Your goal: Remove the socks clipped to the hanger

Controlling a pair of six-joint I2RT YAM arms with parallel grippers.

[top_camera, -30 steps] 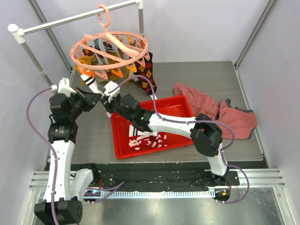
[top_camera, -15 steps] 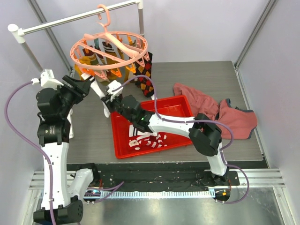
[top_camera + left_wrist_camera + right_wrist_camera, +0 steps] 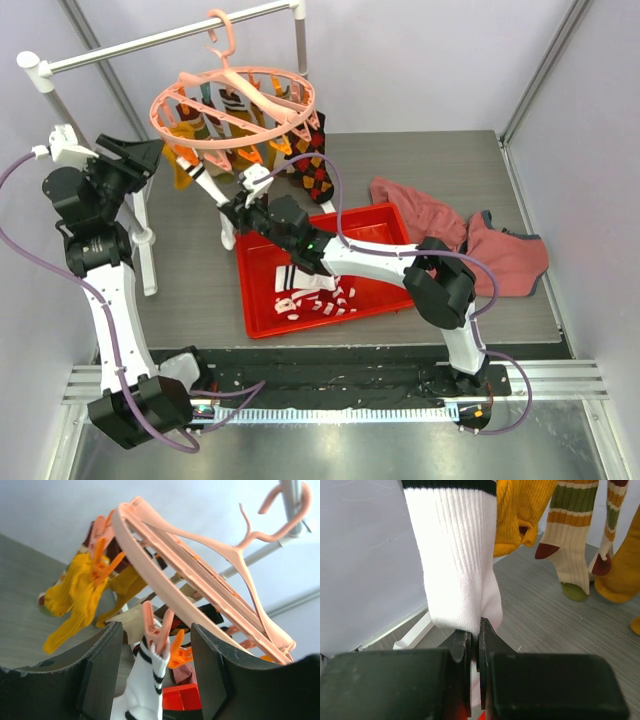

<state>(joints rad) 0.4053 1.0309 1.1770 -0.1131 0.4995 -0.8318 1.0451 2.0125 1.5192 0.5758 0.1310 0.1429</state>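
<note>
The round salmon-pink hanger [image 3: 235,105] hangs by its hook from the white rail [image 3: 160,38]. Several socks are clipped under it, among them a mustard one [image 3: 75,600] and a dark argyle one [image 3: 318,175]. A white sock with dark bands [image 3: 205,185] hangs from a pink peg [image 3: 155,627]. My left gripper [image 3: 155,640] is open, its fingers on either side of that peg and the sock's cuff [image 3: 150,680], not touching them. My right gripper [image 3: 476,630] is shut on the white sock's lower end [image 3: 457,555]; in the top view it [image 3: 238,205] sits just left of the tray.
A red tray [image 3: 380,225] lies mid-table with striped socks [image 3: 315,300] in it. A large reddish-pink cloth [image 3: 470,235] lies to the right. The rail's white post [image 3: 145,240] stands close to my left arm. Striped socks [image 3: 572,530] hang behind the white one.
My left gripper has opened and swung left and up, from beside the right gripper to the hanger's peg. The right gripper has shut on the white sock, hardly moving.
</note>
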